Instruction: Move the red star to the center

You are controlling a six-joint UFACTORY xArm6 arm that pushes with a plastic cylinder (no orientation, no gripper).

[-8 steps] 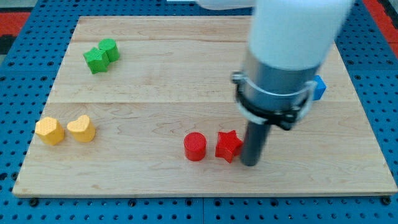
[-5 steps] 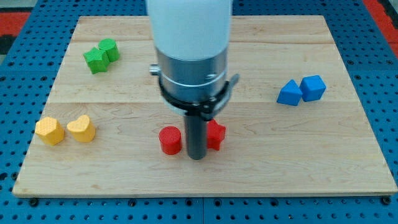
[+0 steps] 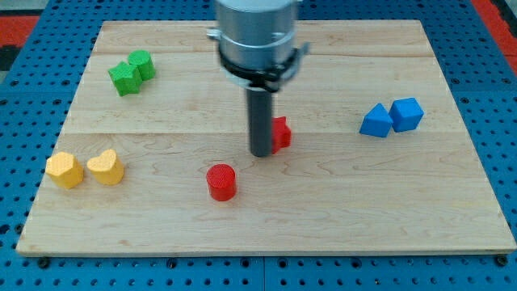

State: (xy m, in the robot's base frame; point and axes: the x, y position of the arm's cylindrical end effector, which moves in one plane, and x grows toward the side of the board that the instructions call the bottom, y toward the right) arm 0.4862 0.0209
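Red cylinder point(image 3: 220, 181) nearest, below and left of my tip point(image 3: 262, 153). The rod is bare, with nothing to clench; my tip rests on the board against the left side of the red star point(image 3: 280, 133). The rod hides the left part of the star, which sits near the board's middle. Far left: two yellow blocks point(image 3: 84, 169), a hexagon and a heart. Right: two blue blocks point(image 3: 391, 117) touching. Upper left: green pair point(image 3: 131, 71). Pale wooden board point(image 3: 339, 194), blue pegboard around. Arm cut off at top.
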